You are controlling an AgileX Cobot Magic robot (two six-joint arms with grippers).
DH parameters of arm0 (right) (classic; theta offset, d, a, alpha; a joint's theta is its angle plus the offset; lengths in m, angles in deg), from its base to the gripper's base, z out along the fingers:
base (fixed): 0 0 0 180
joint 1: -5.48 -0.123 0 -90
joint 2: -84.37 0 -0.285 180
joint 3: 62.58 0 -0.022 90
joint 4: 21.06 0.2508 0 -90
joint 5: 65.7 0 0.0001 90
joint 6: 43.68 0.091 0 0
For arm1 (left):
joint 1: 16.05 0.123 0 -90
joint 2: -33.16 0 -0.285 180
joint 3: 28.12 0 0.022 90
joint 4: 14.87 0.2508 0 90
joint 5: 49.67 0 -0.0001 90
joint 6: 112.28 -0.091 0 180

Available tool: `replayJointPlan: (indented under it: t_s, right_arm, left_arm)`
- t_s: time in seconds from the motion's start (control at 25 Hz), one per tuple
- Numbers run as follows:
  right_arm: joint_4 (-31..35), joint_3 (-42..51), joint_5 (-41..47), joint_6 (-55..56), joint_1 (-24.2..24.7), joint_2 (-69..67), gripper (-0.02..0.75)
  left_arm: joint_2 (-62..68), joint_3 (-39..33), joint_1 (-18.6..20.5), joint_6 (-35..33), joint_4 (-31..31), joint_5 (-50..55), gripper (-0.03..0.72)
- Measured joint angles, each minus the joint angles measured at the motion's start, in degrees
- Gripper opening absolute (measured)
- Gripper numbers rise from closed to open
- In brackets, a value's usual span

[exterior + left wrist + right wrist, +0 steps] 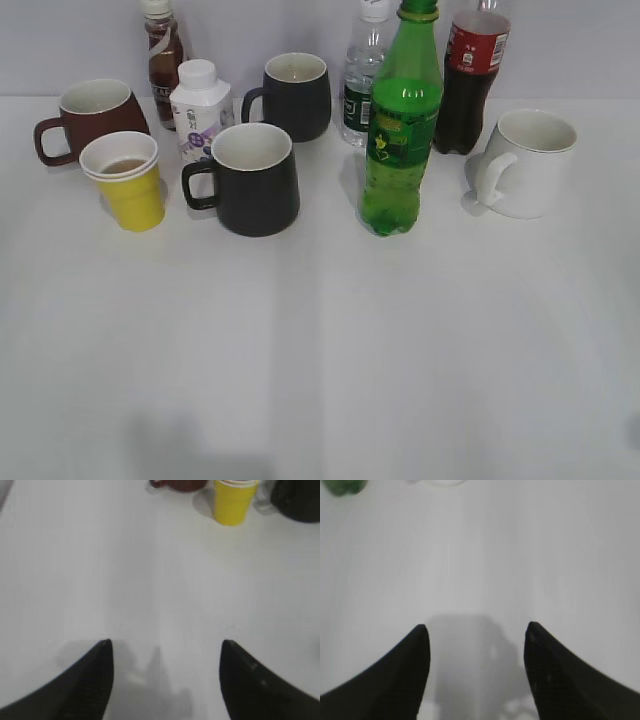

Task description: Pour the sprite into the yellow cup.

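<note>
Counter (320, 350) is white, drinkware lined up along the far half. Sprite (401, 120) stands upright right of centre, long axis vertical, cap up, just in front of the cola bottle (471, 80). Yellow cup (127, 180) sits upright at the left, mouth up, beside the black mug (252, 178). My left claw (166, 647) and right claw (476, 630) are both spread wide over bare counter, holding nothing.

Right tool (476, 630) with two dark fingers (400, 675) spread apart over a bare white bench (520, 555). Far ahead to its left, a green bottle base (342, 486) at the frame's edge.
</note>
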Motion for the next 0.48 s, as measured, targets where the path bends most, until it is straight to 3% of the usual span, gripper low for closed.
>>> replayJointPlan:
  t_s: [0.16, 0.48]
  right_arm:
    - [0.0, 0.0, 0.0, 0.0, 2.7, 4.9, 0.448]
    - [0.0, 0.0, -0.1, 0.0, 2.8, 7.3, 0.448]
  left_arm:
    - [-3.4, 0.0, 3.4, 0.0, 0.0, 0.0, 0.509]
    - [-8.7, -0.1, 3.8, 0.0, 0.0, 0.0, 0.509]
